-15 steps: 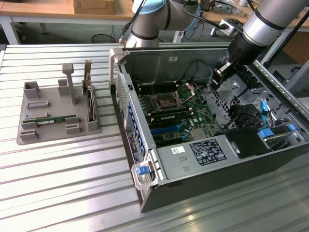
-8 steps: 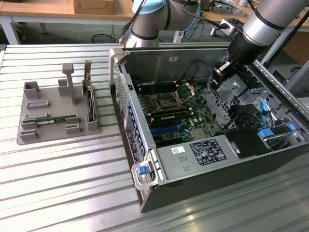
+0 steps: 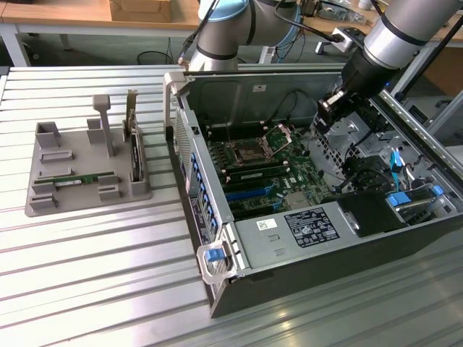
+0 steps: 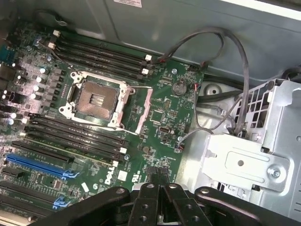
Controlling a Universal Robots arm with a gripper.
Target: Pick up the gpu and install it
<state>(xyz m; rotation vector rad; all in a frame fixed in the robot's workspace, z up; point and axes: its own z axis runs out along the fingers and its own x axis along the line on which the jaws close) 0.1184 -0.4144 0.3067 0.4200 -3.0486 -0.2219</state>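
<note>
Silver-grey arm reaches down from exterior view's upper right, wrist angled into open dark-grey computer case [image 3: 239, 285]. Black two-finger gripper [image 4: 159, 181] pressed together, empty, hovering above green motherboard [image 4: 155, 117] near its CPU socket [image 4: 96, 99]. Gpu, dark card with metal bracket, stands upright in grey plastic fixture tray [image 3: 43, 206], well apart from case.

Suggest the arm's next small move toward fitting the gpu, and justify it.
Probably swing out toward the grey holder: the gpu stands there untouched, while the gripper hangs shut and empty over the motherboard.
</note>
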